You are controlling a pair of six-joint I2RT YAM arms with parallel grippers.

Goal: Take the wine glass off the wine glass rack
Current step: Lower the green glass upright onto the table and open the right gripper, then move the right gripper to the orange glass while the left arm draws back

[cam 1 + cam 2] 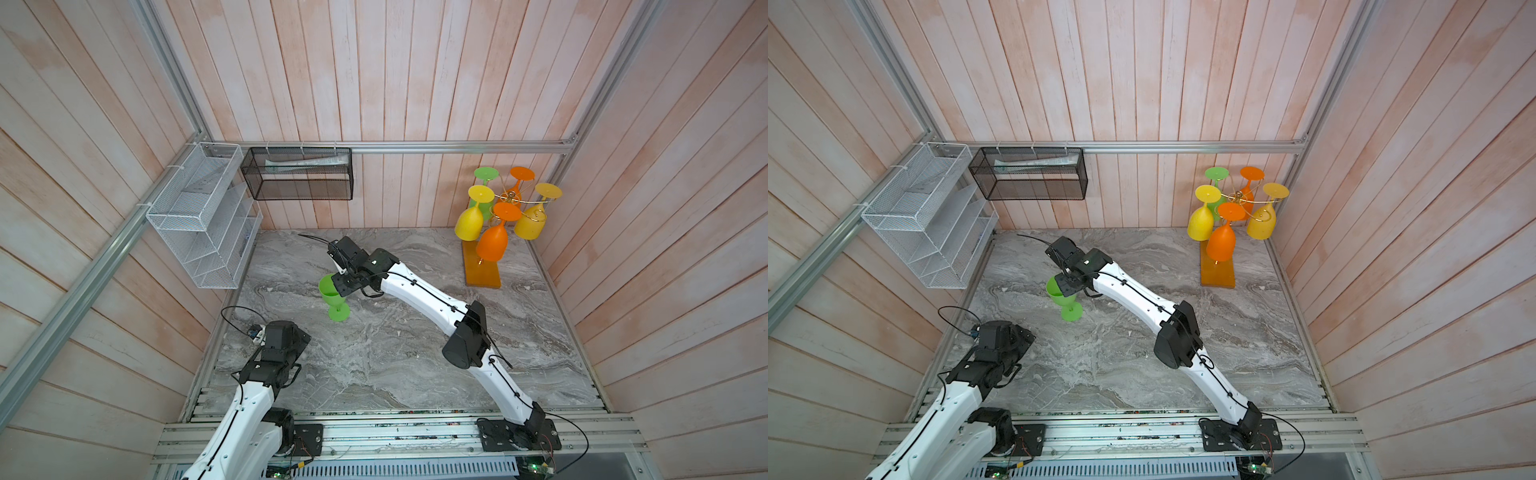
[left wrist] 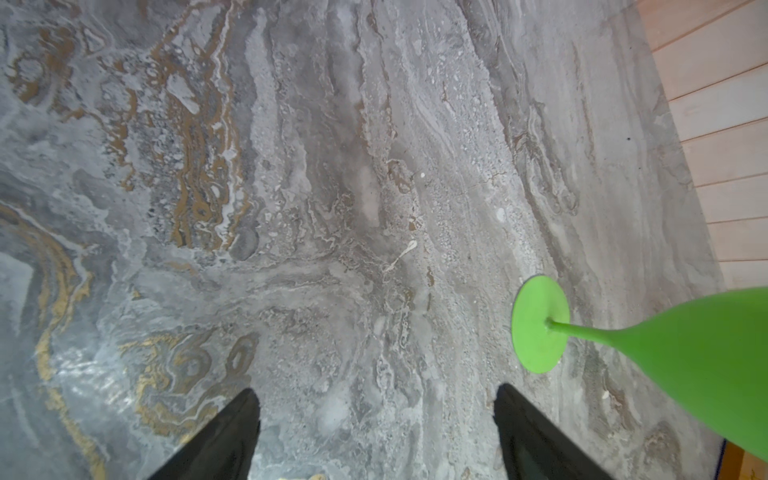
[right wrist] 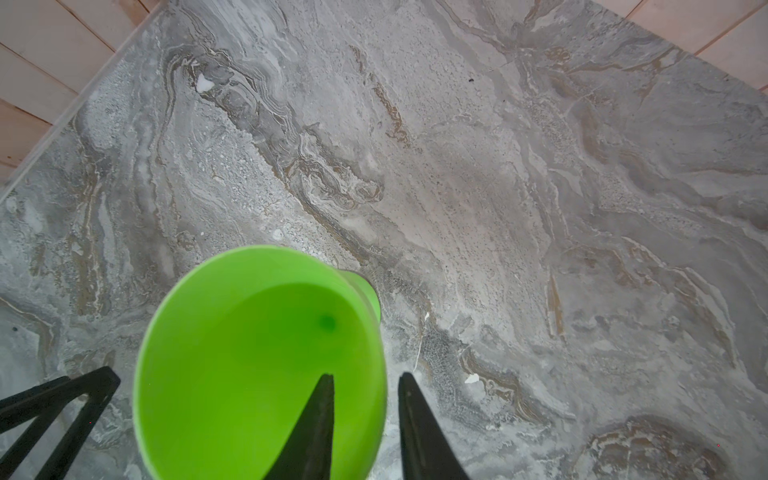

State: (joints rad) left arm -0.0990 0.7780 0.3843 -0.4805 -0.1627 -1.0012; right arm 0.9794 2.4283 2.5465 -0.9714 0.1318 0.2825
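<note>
My right gripper (image 3: 365,376) is at the green wine glass (image 3: 249,353), with one finger inside the bowl and one outside. The jaws are parted either side of the rim wall and not pressed onto it, so I am not pinching the glass. It stands on its foot on the marble table (image 1: 395,353), left of centre in both top views. That is well apart from the wine glass rack (image 1: 484,274) in the far right corner, where an orange glass (image 1: 492,245) hangs upside down among others. My left gripper (image 2: 376,390) hovers near the table's left edge, fingers spread wide and holding nothing, with the green glass near it.
</note>
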